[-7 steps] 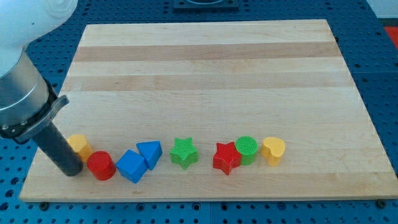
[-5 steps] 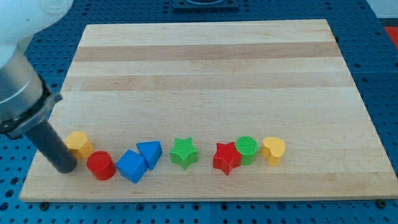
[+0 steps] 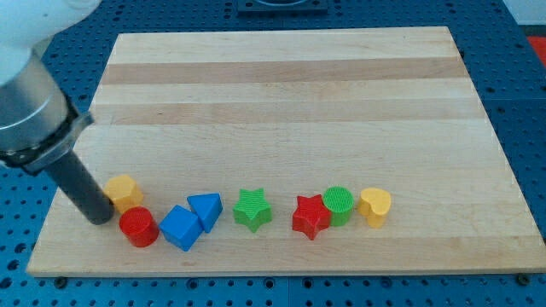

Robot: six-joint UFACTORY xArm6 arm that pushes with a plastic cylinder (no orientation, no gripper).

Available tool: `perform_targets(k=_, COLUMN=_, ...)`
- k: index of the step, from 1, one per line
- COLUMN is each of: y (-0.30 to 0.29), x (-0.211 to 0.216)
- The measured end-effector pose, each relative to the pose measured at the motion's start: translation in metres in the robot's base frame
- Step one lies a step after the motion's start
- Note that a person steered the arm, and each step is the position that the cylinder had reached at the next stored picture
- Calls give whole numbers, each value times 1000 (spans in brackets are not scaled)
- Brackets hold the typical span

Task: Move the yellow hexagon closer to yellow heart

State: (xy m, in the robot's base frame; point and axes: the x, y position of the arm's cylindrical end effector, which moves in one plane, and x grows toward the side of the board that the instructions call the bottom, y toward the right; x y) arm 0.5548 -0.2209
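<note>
The yellow hexagon (image 3: pixel 124 191) lies near the board's bottom left, just above the red cylinder (image 3: pixel 138 227). My tip (image 3: pixel 100 217) stands right beside the hexagon on its left, touching or almost touching it. The yellow heart (image 3: pixel 374 206) sits far to the view's right in the same bottom row, next to the green cylinder (image 3: pixel 339 204).
Between hexagon and heart, along the bottom row, lie a blue cube-like block (image 3: pixel 181 228), a blue triangle (image 3: pixel 206 210), a green star (image 3: pixel 252 209) and a red star (image 3: pixel 310 217). The wooden board (image 3: pixel 281 85) ends just left of my tip.
My tip moved right and slightly up, and the yellow hexagon shifted to the right and a little up, now sitting just above the red cylinder.
</note>
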Motion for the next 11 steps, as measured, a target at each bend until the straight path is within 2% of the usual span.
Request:
perform_targets(k=2, y=29, x=-33)
perform_targets(k=4, y=7, x=-48)
perform_targets(k=5, y=5, x=-63)
perform_targets(k=7, y=12, x=-65)
perform_targets(k=10, y=146, x=-69)
perform_targets(k=11, y=149, x=-69)
